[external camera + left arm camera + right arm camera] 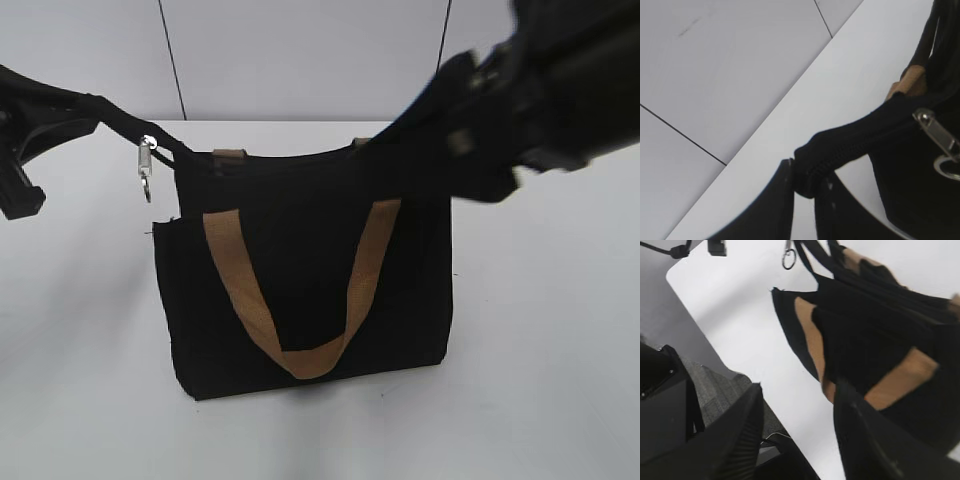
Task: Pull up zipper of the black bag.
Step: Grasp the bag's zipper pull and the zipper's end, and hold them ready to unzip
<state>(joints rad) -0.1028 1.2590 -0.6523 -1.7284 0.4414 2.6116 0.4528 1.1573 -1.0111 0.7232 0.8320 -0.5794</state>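
The black bag stands upright mid-table, with a tan handle hanging down its front. Its zipper runs along the top edge and continues as a black tail off the top left corner. The silver pull tab hangs from that tail, just left of the bag. It also shows in the left wrist view and the right wrist view. My left gripper is shut on the tail's end and holds it taut. My right gripper is blurred above the bag's top right corner. In the right wrist view it is open and empty, and the bag lies beyond its fingers.
The white table extends to both sides and in front of the bag. A grey panelled wall stands behind it. The right wrist view shows the table's edge, with grey floor and dark equipment beyond it.
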